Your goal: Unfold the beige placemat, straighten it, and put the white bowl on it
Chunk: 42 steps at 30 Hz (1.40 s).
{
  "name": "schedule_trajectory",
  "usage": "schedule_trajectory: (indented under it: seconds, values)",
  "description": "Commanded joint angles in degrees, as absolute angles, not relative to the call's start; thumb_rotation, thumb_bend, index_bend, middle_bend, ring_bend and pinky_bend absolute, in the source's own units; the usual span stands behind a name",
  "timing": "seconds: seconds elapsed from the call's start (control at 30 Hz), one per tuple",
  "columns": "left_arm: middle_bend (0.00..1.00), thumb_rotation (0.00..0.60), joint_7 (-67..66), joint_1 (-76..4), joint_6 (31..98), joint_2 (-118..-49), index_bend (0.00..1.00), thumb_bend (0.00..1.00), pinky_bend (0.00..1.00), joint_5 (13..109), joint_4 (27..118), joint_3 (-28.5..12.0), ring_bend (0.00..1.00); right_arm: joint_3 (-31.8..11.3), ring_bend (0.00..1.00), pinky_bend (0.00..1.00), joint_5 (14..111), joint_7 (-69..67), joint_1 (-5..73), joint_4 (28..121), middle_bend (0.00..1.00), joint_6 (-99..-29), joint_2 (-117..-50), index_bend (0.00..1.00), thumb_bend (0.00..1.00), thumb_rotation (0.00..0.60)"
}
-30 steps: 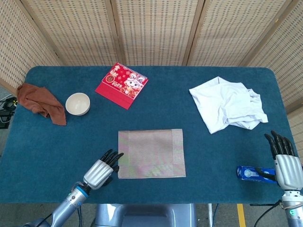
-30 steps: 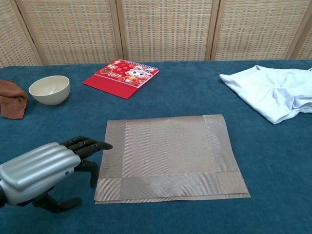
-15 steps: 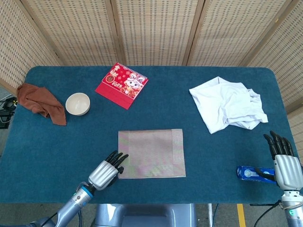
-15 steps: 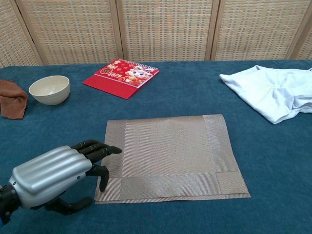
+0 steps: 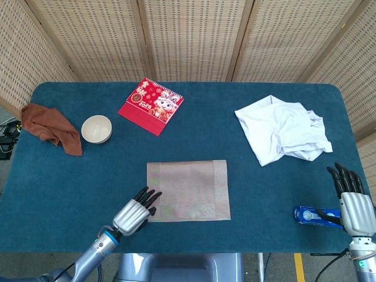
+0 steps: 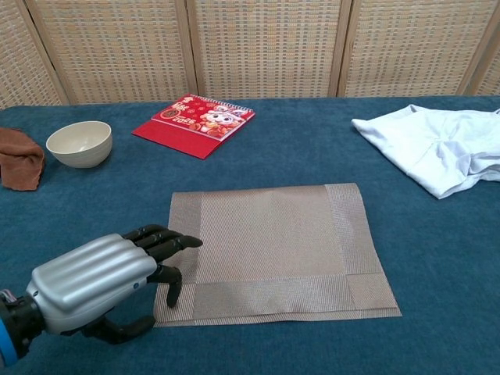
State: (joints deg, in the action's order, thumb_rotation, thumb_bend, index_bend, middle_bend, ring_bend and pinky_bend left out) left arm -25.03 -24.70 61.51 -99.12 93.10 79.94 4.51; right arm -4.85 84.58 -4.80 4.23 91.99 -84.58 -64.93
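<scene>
A blue-covered counter (image 5: 88,182) seen from above and from chest height, backed by woven cane screens. The beige placemat (image 5: 188,190) lies folded and flat near the front middle of the counter. The left hand (image 5: 135,212) is at the placemat's front left corner, palm down, fingers spread and empty; in the chest view its dark fingertips (image 6: 176,244) reach over the placemat's left edge, though whether they press on it cannot be told. The white bowl (image 5: 96,128) stands upright well apart to the back left, just beside a crumpled brown cloth (image 5: 51,127) at the left edge. A red calendar (image 5: 151,106) lies behind the placemat. A rumpled white garment (image 5: 285,130) sits at the back right. The right hand (image 5: 351,197) is at the front right edge, fingers straight and apart, holding nothing, with a small blue packet (image 5: 311,215) just beside it
</scene>
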Motion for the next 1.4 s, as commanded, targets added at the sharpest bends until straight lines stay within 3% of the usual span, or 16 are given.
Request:
schedule_trajectory:
  seconds: [0.03, 0.6, 0.97, 1.4]
  values:
    - [0.0, 0.6, -25.3, -24.8, 61.58, -99.52, 0.45, 0.42, 0.0, 92.92, 79.67, 4.36, 0.0, -4.84, 0.0, 0.0, 84.59, -4.82, 4.24, 92.0, 0.0, -84.57, -64.92, 0.06, 0.21, 0.6]
    - [0.0, 0.6, -27.19, -24.85, 62.9, -102.22, 0.48, 0.45, 0.0, 92.23, 77.78, 3.92, 0.0, -4.68, 0.0, 0.0, 84.85, -5.1, 4.27, 92.2, 0.0, -84.53, -64.8, 0.06, 0.21, 0.6]
    - [0.0, 0.6, -27.64, -24.74, 63.62, -102.6, 0.57, 0.47, 0.0, 91.88, 77.36, 4.05, 0.0, -4.59, 0.0, 0.0, 84.92, -5.03, 4.31, 92.27, 0.0, -84.43, -64.81, 0.06, 0.21, 0.6]
    - [0.0, 0.6, -27.32, -25.03, 64.68, -101.59, 0.57, 0.52, 0.0, 91.73, 78.67, 3.4, 0.0, -4.51, 0.0, 0.0, 85.0, -4.84, 4.34, 92.26, 0.0, -84.41, -64.87, 0.06, 0.21, 0.6]
